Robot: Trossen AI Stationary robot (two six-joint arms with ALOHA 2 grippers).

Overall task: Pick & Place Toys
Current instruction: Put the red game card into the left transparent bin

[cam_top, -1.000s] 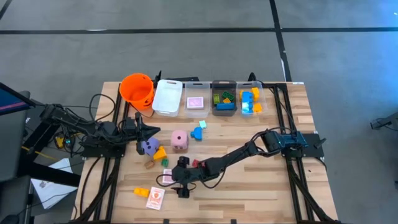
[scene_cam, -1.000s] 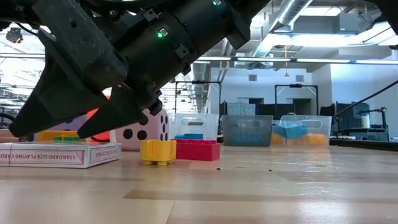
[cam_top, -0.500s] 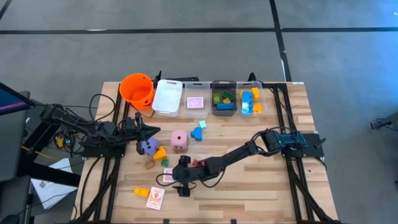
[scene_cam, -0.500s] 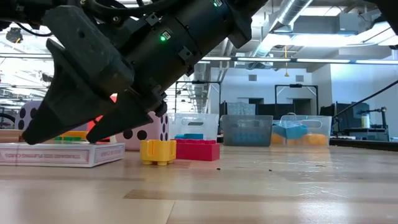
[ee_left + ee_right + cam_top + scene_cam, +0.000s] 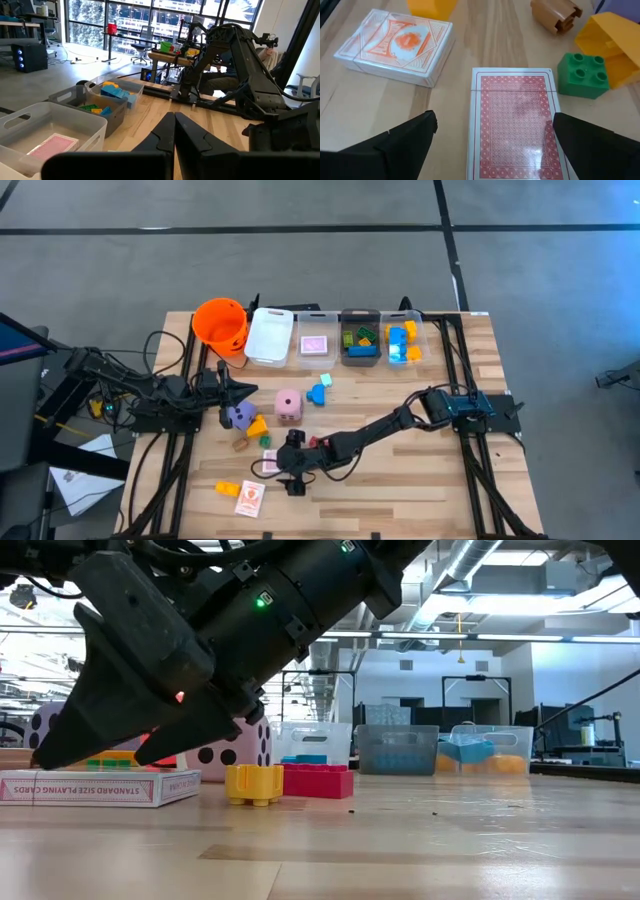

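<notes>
Right gripper (image 5: 490, 132) sits low over the red card pack (image 5: 516, 117), jaws spread as wide as they go, one finger on each long side of the pack. Nothing held yet. The pack lies flat on the table (image 5: 400, 500) in the front-left area, in the high view just under the gripper (image 5: 283, 467).

Step in hand, as I read it: grab this pack. To do it well:
- Get the pack centred between the fingers; it looks off-centre toward the right finger now in the right wrist view.
- Drop until the fingertips nearly touch the wood, since the pack is thin and a high close will slide over it.
- Close across the narrow width, squarely, so it doesn't twist out.

What's around:
- Green brick (image 5: 582, 75) lies just beside the pack's far corner, with a yellow brick (image 5: 612, 42) touching or nearly touching it. That finger could nudge them on the way down.
- Orange card pack (image 5: 395, 42) lies near the other side, clear of the jaws for now.
- Brown piece (image 5: 555, 12) sits farther out, no issue.
- Low view: yellow round brick (image 5: 254, 783) and red brick (image 5: 317, 780) sit apart from the pack.

Likely drop spot is the bin holding a pink pack (image 5: 314, 345) at the back row.

Left gripper (image 5: 174, 132) waits near the purple die (image 5: 238, 416), jaws closed, empty.
</notes>
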